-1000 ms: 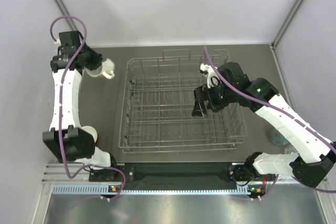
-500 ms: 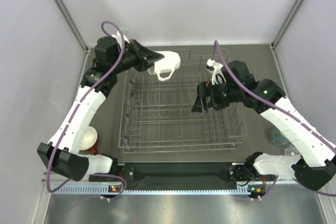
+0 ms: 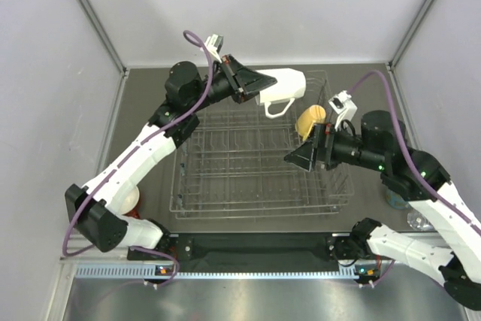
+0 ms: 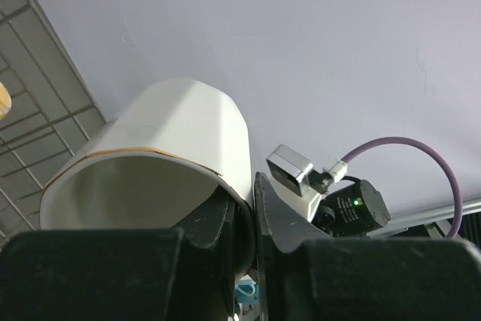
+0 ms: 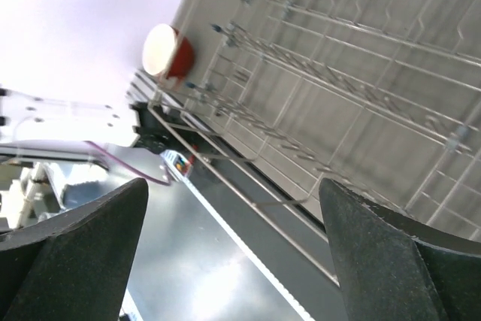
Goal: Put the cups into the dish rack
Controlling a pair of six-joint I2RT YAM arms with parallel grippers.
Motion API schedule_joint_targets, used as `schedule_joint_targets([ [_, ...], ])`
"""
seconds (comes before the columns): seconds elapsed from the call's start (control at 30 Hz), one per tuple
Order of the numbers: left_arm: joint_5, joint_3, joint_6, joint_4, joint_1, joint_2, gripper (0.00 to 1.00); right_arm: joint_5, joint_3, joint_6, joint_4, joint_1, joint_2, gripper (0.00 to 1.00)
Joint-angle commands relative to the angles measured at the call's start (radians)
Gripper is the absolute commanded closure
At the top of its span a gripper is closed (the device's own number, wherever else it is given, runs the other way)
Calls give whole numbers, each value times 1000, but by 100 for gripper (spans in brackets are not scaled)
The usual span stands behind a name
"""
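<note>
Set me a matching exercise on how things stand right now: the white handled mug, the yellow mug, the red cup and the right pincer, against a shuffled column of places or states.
Things:
1. white handled mug
2. yellow mug
3. red cup
4. right pincer

Places or states:
A. open and empty, above the dish rack
B. on the table, outside the rack to its left
C. clamped in the left pincer, off the table
D. lying in the rack near its far right corner

Pairs: 1-C, 2-D, 3-B, 4-A
</note>
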State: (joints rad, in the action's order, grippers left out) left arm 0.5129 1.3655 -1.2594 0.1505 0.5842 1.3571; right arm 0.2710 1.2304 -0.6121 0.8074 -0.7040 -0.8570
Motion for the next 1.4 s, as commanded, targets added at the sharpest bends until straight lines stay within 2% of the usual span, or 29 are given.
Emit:
schedule_joint_targets([
  [0.0, -16, 30, -29, 236, 15, 2, 100, 19, -34, -58, -129, 9, 47, 4],
  [0.2, 4, 3, -20, 310, 20, -4, 100, 14, -9, -66, -149, 8, 61, 2],
  [0.3, 3, -25, -24, 357, 20, -9, 100, 36, -37, -89, -217, 8, 93, 0],
  [0.43, 12, -68, -107, 475, 22, -1, 100, 36, -65, -126, -280, 8, 85, 0],
  [0.57, -4, -86, -121, 521, 23, -9, 100, 20, -66, -167, -394, 9, 76, 0],
  [0.77, 0, -108, -212, 651, 22, 5, 100, 14, -17, -184, -421, 44, -13, 0],
  [0.87, -11, -140, -264, 702, 23, 8, 100, 37, -11, -212, -485, 70, -37, 1],
  [1.0, -22, -183, -327, 791, 22, 20, 100, 129, -42, -283, -568, 142, -45, 4],
  [1.17, -37, -198, -371, 848, 23, 53, 100, 234, -135, -440, -800, 262, -51, 11],
  [1.37, -31, -164, -371, 847, 26, 88, 100, 272, -109, -452, -800, 262, -109, 17],
])
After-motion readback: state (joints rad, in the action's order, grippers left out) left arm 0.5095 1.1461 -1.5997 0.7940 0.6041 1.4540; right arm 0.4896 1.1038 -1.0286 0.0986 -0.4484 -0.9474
